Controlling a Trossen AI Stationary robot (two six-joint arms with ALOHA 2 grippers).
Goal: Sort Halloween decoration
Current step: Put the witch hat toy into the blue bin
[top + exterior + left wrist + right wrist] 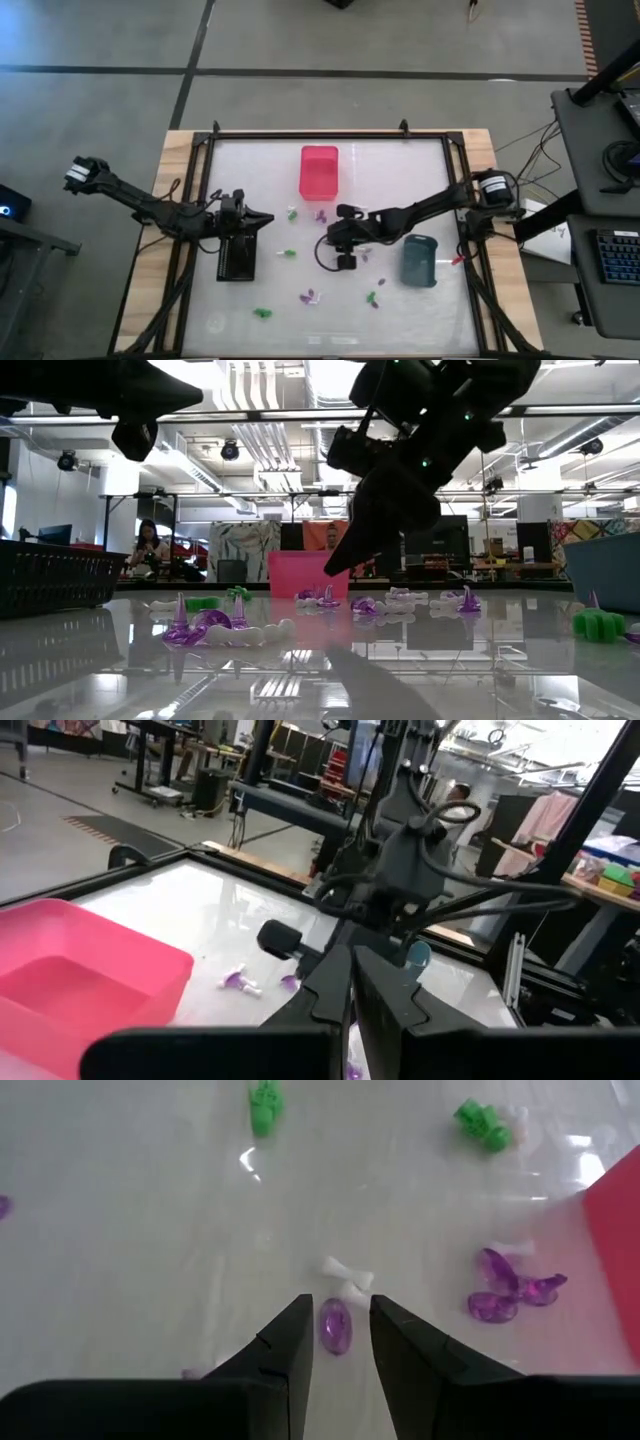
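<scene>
Halloween decoration pieces (309, 296): we see small green, purple and white bits scattered over the middle of the white counter (250, 170), mostly between the pink bin and the near edge.
Purple oval piece (335, 1325): we see it lying flat on the counter, right between the two fingers of the right hand.
White bone-shaped piece (346, 1272): just beyond the purple oval, at its 12 o'clock in the right wrist view, close to it; we cannot tell whether they touch.
Right hand (333, 240): near the counter's centre, at 6 o'clock from the pink bin; its fingers stand a little apart on either side of the purple oval, and we cannot tell whether they touch it.
Left hand (262, 221): we see it at 9 o'clock from the right hand, above the black bin; its fingers are closed and hold nothing we can see.
Pink bin (319, 170): at 12 o'clock on the counter.
Black bin (237, 257): at 8 o'clock from the centre.
Grey-blue bin (419, 261): at 4 o'clock from the centre.
</scene>
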